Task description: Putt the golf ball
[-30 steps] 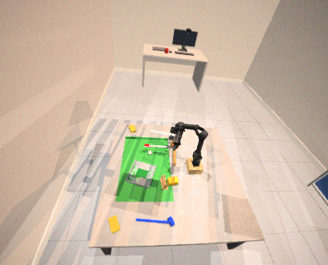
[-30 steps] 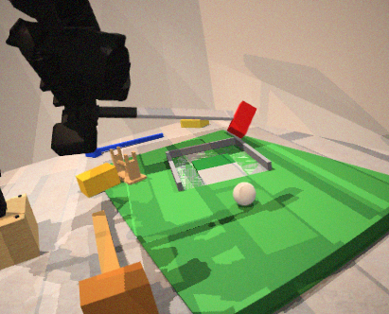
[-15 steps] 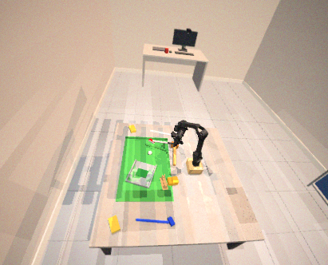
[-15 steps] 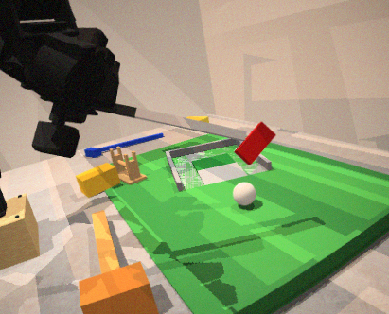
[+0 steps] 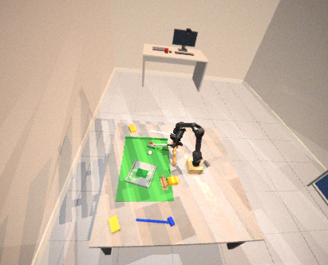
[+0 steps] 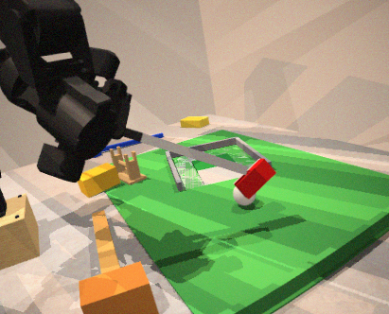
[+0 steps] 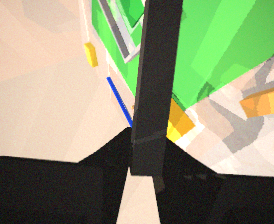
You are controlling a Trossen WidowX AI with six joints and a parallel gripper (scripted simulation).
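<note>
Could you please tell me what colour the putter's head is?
Red; the putter's head shows best in the exterior view, just above the white golf ball.

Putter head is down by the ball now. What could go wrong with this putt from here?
The red putter head is raised off the mat behind the white golf ball, so a stroke may clip or pin it rather than roll it.

The grey-framed ramp is narrow; an off-line hit could strike its side rail.

The gripper holds the long grey shaft at its far end, so the putter could twist on contact.
</note>
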